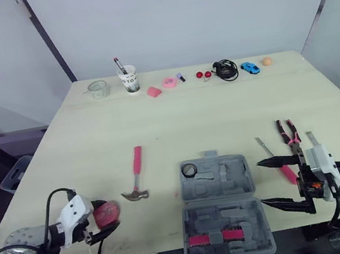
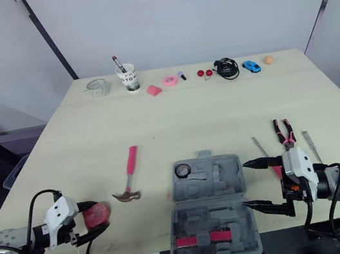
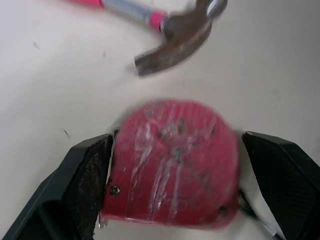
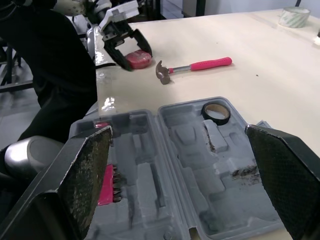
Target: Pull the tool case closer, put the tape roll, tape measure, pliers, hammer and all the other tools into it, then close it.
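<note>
The grey tool case (image 1: 221, 206) lies open at the table's near edge, with a black tape roll (image 1: 189, 170) in its far half. My left gripper (image 1: 106, 214) is open around the red tape measure (image 3: 172, 162), one finger on each side. Just right of it lies the pink-handled hammer (image 1: 135, 175). My right gripper (image 1: 276, 181) stands wide open at the case's right edge, holding nothing. The pliers (image 1: 288, 132) and a pink-handled screwdriver (image 1: 281, 167) lie just beyond it.
Along the far edge stand a clear tape roll (image 1: 98, 89), a cup with pens (image 1: 128, 79), small pink items (image 1: 162, 86), a black cable (image 1: 226, 69), a blue toy car (image 1: 249, 67) and an orange ball (image 1: 266, 60).
</note>
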